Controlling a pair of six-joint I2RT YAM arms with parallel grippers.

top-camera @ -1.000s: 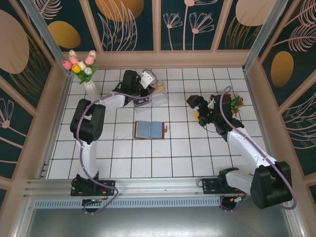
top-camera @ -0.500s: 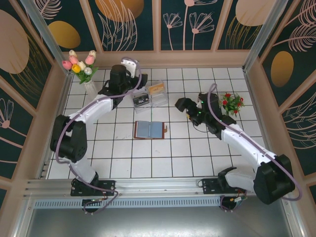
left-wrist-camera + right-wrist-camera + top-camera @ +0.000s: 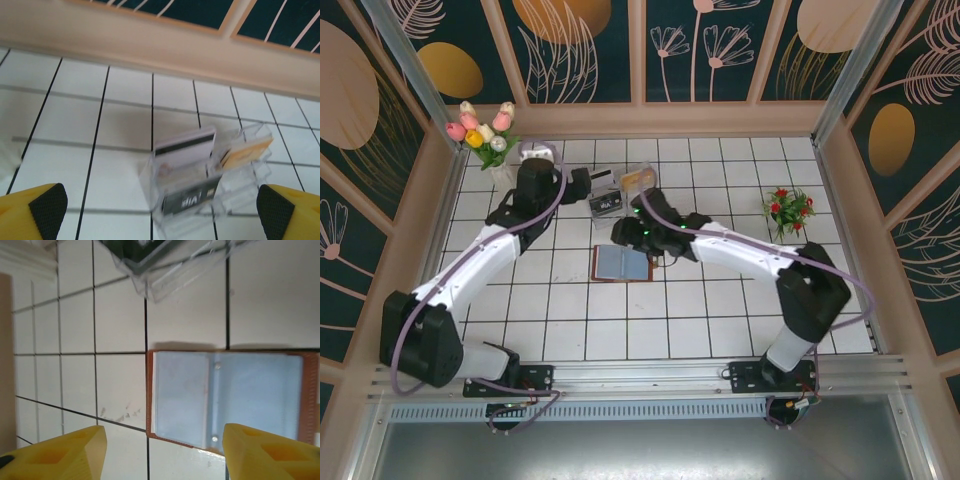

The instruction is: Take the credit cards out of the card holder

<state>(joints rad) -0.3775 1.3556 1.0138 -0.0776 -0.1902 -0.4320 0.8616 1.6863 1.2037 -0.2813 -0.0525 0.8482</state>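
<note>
The card holder (image 3: 620,265) lies open on the tiles, blue-grey inside with a brown rim. My right gripper (image 3: 623,238) hovers just over its far edge. In the right wrist view the card holder (image 3: 225,395) lies below and ahead of the right gripper (image 3: 165,455), whose yellow fingers are apart with nothing between them. A pale edge shows along the left sleeve. Credit cards stand in the clear tray (image 3: 150,175): a white striped card (image 3: 185,150), a black card (image 3: 192,200) and a yellow card (image 3: 247,152). My left gripper (image 3: 580,185) is wide open just left of the tray.
A vase of tulips (image 3: 485,135) stands at the back left, close behind the left arm. A small red flower plant (image 3: 788,207) sits at the right. The clear tray (image 3: 645,203) is one tile behind the card holder. Wooden walls enclose the tiled floor.
The left gripper has drawn back from the tray to the left and opened wide. The right arm has swung left across the floor to above the card holder, its jaws narrowing somewhat.
</note>
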